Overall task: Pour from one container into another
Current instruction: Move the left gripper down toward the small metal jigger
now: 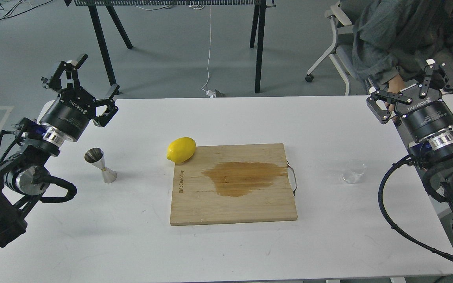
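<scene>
— Both grippers spread, empty: left gripper point(89, 82) upper left, right gripper point(411, 88) upper right. Where's the tiny clear flared cup point(353, 171)?

— Right of centre, on the white table point(230, 243). Grasp it low, keep it level, tip slowly over the shiny steel hourglass jigger point(100, 165), left of centre.

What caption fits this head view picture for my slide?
Open left gripper and right gripper hover above clear cup, steel jigger, lemon and stained board.
</scene>
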You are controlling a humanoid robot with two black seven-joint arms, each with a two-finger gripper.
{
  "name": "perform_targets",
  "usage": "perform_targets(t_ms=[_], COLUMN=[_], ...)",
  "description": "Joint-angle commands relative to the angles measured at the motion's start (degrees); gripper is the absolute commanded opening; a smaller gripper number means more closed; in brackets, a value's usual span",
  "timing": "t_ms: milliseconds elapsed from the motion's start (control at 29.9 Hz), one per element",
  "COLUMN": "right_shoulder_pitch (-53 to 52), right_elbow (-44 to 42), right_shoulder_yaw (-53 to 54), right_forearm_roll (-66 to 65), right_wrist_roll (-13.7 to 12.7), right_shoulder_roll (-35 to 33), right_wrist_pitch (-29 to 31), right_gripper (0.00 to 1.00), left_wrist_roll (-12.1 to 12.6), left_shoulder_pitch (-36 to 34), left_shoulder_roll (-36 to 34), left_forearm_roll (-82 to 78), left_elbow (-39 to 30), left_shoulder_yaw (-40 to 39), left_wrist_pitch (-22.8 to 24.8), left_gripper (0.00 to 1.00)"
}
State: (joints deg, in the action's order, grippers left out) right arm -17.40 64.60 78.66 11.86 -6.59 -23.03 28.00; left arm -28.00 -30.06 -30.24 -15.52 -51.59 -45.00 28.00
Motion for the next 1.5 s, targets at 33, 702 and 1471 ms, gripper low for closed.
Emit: perform_targets(t_ms=[33, 702, 1471], right_shoulder_pitch=[0.0, 0.18, 0.26], right_elbow=[0.0, 0.27, 0.36], right_shoulder_yaw=[0.0, 0.53, 0.44], right_forearm_roll=[0.0, 0.0, 0.0], right_wrist_roll=[0.0, 0.09, 0.09], right_shoulder_roll=[-0.09, 0.88, 1.84], right_wrist_pitch=[0.0, 0.0, 0.0], right_gripper=[0.99, 0.99, 0.99], left_wrist_roll=[0.0, 0.0, 0.0], left_shoulder_pitch=[0.0, -3.6, -1.15], left_shoulder_roll=[-0.17, -6.58, -17.31], left_forearm_roll=[-0.03, -8.16, -63.49], left_elbow=[-0.17, 4.92, -14.15], left_shoulder_yaw=[-0.09, -1.93, 10.19], left_wrist_pitch=[0.0, 0.0, -37.82], left_gripper=[1.0, 1.0, 1.0])
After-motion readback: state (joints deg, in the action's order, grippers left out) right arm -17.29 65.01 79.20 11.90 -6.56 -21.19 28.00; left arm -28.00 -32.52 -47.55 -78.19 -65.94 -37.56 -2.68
